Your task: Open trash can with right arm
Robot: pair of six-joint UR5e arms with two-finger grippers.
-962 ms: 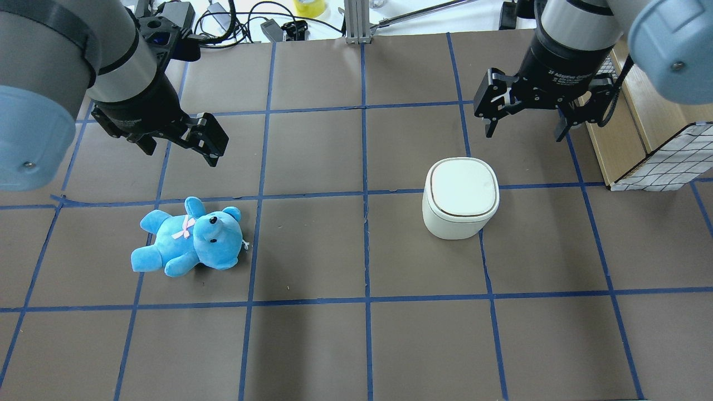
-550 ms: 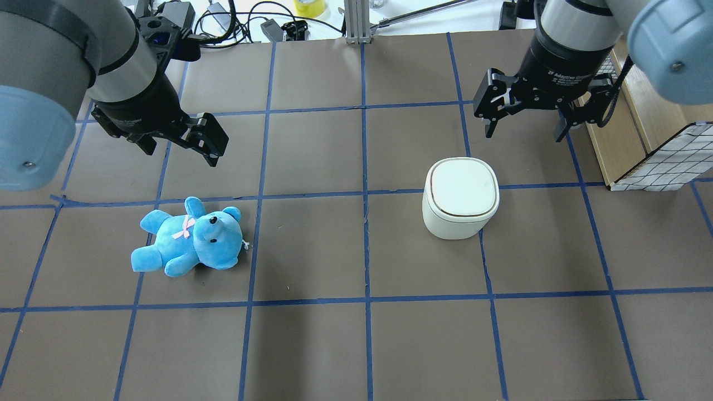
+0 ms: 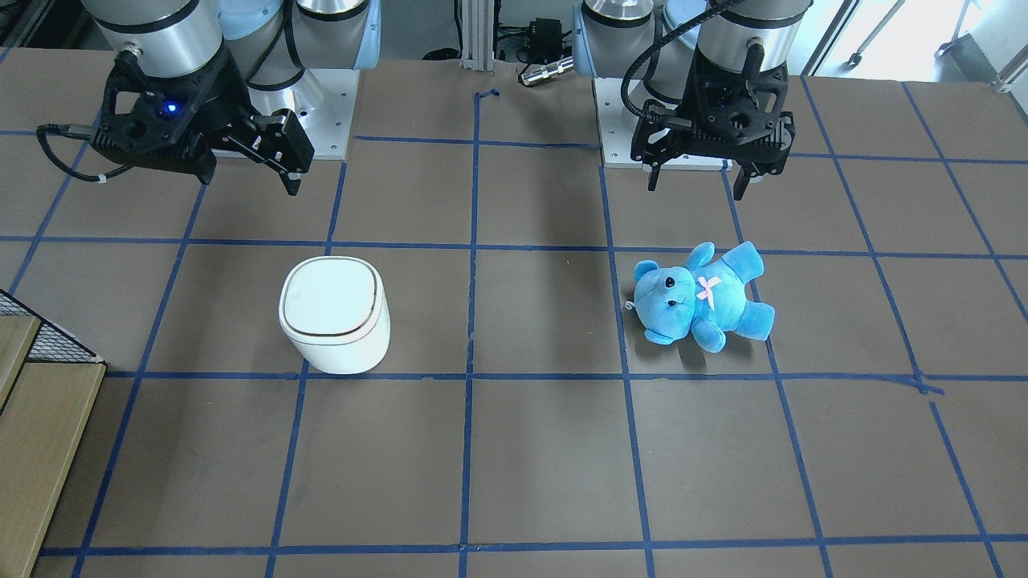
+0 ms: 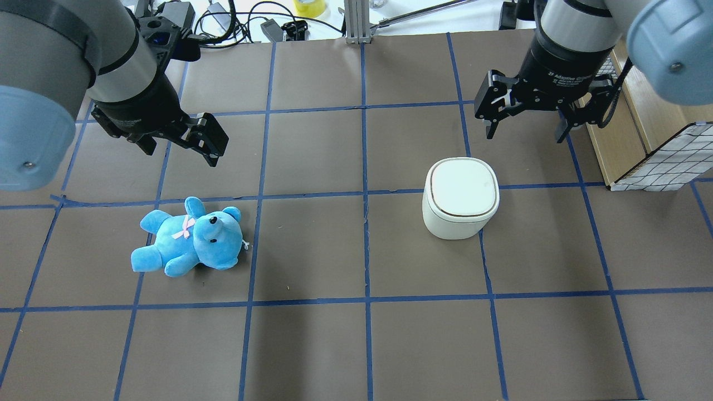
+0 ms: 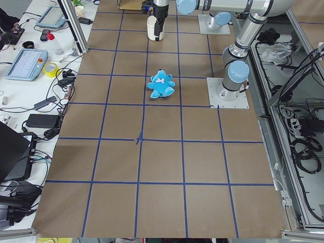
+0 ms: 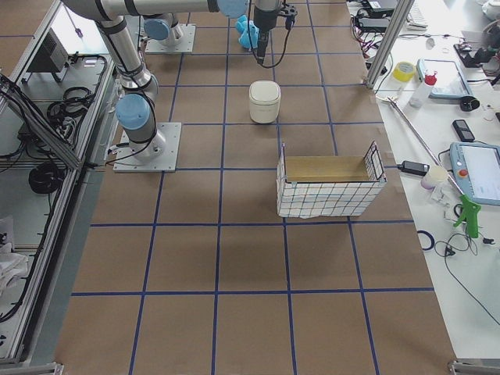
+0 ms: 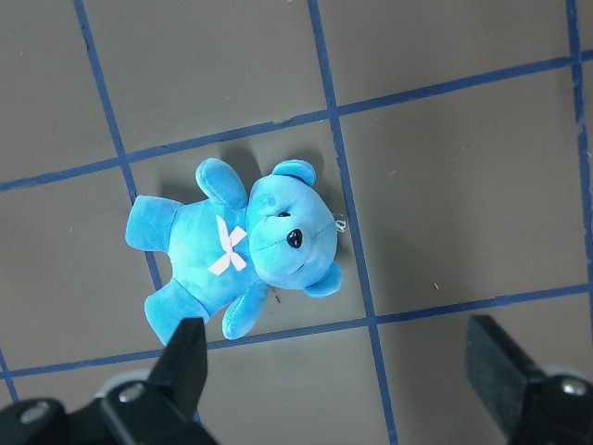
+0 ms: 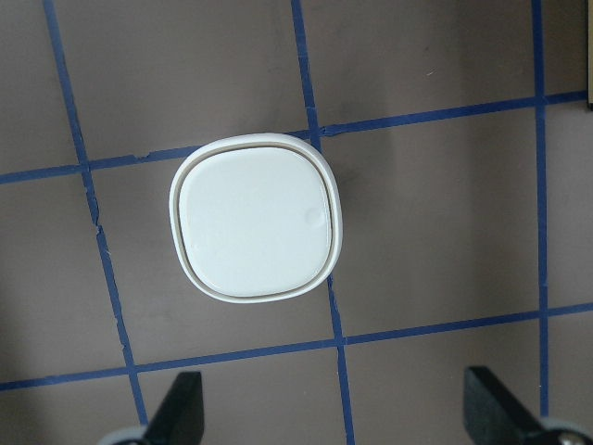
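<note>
The brown bench [image 4: 312,345], crossed by blue tape lines into squares, carries everything here. The right arm [image 4: 579,33] comes in over its right half in the overhead view, and the left arm [image 4: 67,61] over its left half. Both hang clear of the surface.

At the bench's edge on the robot's right stands a wire-mesh crate [image 6: 328,187] with a brown liner, well apart from the other things.

The trash can [image 4: 460,197] stands upright on the right half of the bench, its base just beside a crossing of tape lines. Its flat white lid lies shut, with the thin dark rim line showing all the way round. Nothing touches it.

The blue plush bear [image 4: 189,238] lies on its back on the left half, well apart from the can, with a pink bow at its neck.

The right pincer [image 4: 523,135] hangs above the bench with its two fingers spread wide, holding nothing. Its wrist camera looks straight down on the can's lid, with both fingertips at the bottom edge of that view (one to each side, the can between and beyond them). A small blue light [image 3: 169,107] glows on its black body.

The left pincer [image 3: 695,189] is likewise spread and empty, in the air above the bench near the bear, not touching it.
</note>
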